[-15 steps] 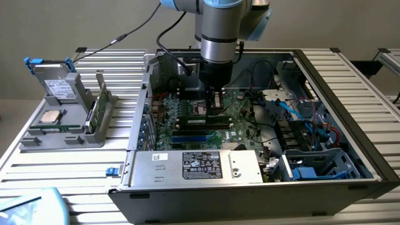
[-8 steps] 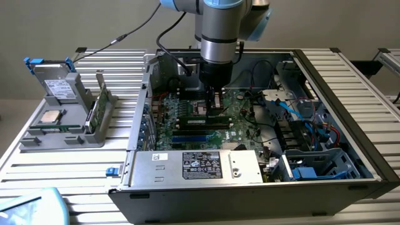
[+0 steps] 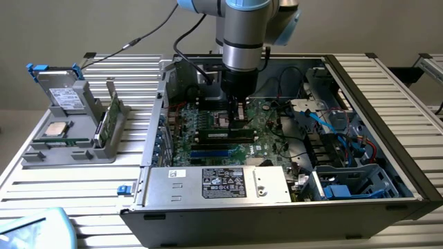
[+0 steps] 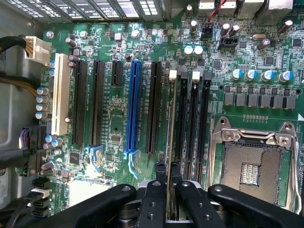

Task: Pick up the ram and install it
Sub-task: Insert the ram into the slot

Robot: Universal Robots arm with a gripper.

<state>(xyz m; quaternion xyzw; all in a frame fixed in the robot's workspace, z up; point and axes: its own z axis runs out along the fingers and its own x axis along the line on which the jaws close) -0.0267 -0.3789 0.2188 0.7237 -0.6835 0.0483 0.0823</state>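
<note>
Over the open computer case [image 3: 277, 223], the exterior view has the gripper [image 3: 239, 113] lowered to the motherboard [image 3: 266, 116]. On the wrist view, its fingers [image 4: 154, 194] pinch the ram [image 4: 169, 123], seen edge-on along the black memory slots [image 4: 195, 123], near the processor socket [image 4: 251, 166].

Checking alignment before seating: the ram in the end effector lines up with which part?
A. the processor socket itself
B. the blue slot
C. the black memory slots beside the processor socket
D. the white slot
C: in the wrist view the ram, clamped edge-on in the end effector, runs along the memory slots next to the socket.
</note>
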